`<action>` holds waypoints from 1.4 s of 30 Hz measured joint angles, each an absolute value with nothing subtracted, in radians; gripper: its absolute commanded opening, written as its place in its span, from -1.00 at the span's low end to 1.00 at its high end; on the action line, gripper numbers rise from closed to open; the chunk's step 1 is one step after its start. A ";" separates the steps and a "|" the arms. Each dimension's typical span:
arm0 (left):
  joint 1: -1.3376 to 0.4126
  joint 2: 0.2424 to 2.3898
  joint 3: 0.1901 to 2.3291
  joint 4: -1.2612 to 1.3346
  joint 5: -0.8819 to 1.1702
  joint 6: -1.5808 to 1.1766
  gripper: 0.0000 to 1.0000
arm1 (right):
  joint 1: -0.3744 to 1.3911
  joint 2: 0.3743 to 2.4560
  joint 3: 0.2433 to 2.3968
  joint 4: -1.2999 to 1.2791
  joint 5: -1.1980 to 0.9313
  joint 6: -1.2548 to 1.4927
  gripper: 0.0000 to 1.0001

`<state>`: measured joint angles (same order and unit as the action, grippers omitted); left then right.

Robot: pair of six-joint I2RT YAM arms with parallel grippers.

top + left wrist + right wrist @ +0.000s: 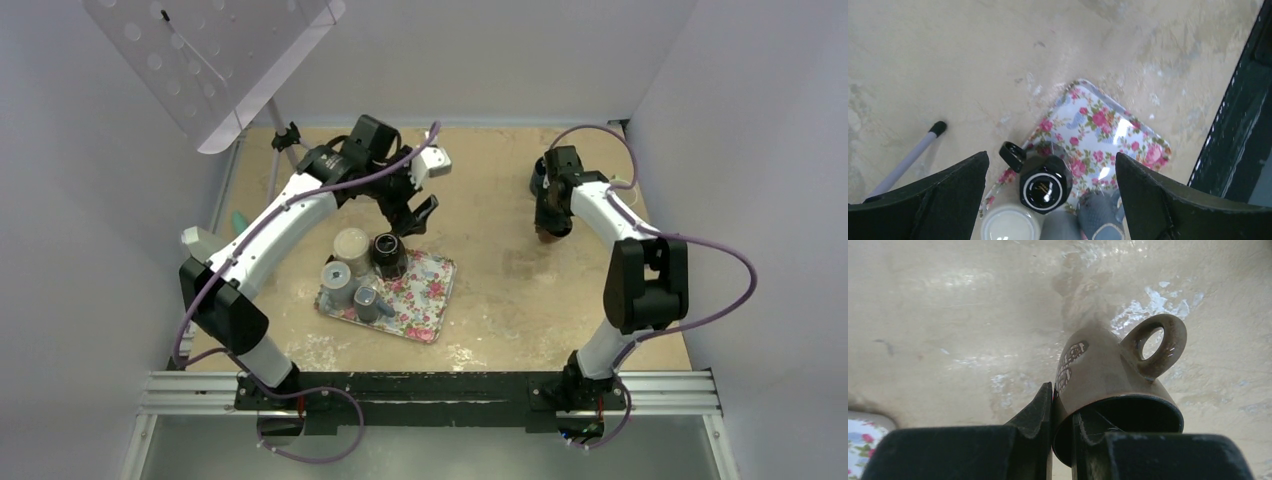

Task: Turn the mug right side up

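Observation:
A brown mug (1108,375) with a ring handle hangs in my right gripper (1063,402), which is shut on its rim, one finger inside and one outside. Its mouth faces the wrist camera and its base points down at the table. In the top view the mug (550,233) is at the back right under the right gripper (548,215). A black faceted mug (1045,185) stands upside down on the floral tray (1108,120), base up. My left gripper (1050,159) hovers open and empty above it; the top view shows this gripper (415,215) just behind the black mug (388,255).
The floral tray (432,292) also holds a cream cup (350,245) and two grey-blue cups (338,282). A white perforated panel (210,60) on a stand with a thin rod (275,170) is at the back left. White walls enclose the table.

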<state>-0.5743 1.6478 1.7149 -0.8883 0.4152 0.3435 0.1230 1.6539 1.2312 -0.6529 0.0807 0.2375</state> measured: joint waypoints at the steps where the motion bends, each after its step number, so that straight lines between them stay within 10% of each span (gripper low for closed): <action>1: -0.585 1.639 1.698 -0.907 0.416 0.373 0.96 | 0.120 1.678 1.242 -0.667 0.090 0.228 -1.00; 11: -0.745 1.578 1.470 -1.119 0.403 0.725 0.74 | 0.110 1.826 1.343 -0.735 0.131 0.161 -0.85; 19: -0.809 1.543 1.264 -1.163 0.358 0.897 0.75 | 0.110 1.861 1.389 -0.755 0.139 0.138 0.00; 26: -0.830 1.531 1.145 -1.058 0.293 0.920 0.51 | 0.110 1.859 1.459 -0.778 0.139 0.128 0.11; 31: -0.847 1.541 1.073 -0.945 0.220 0.916 0.14 | 0.110 1.816 1.460 -0.793 0.134 0.119 0.11; 37: -0.852 1.593 1.067 -0.883 0.176 0.907 -1.00 | 0.111 1.731 1.460 -0.801 0.107 0.117 0.10; 42: -0.855 1.597 1.106 -0.916 0.198 0.873 -1.00 | 0.111 1.642 1.445 -0.794 0.040 0.116 0.09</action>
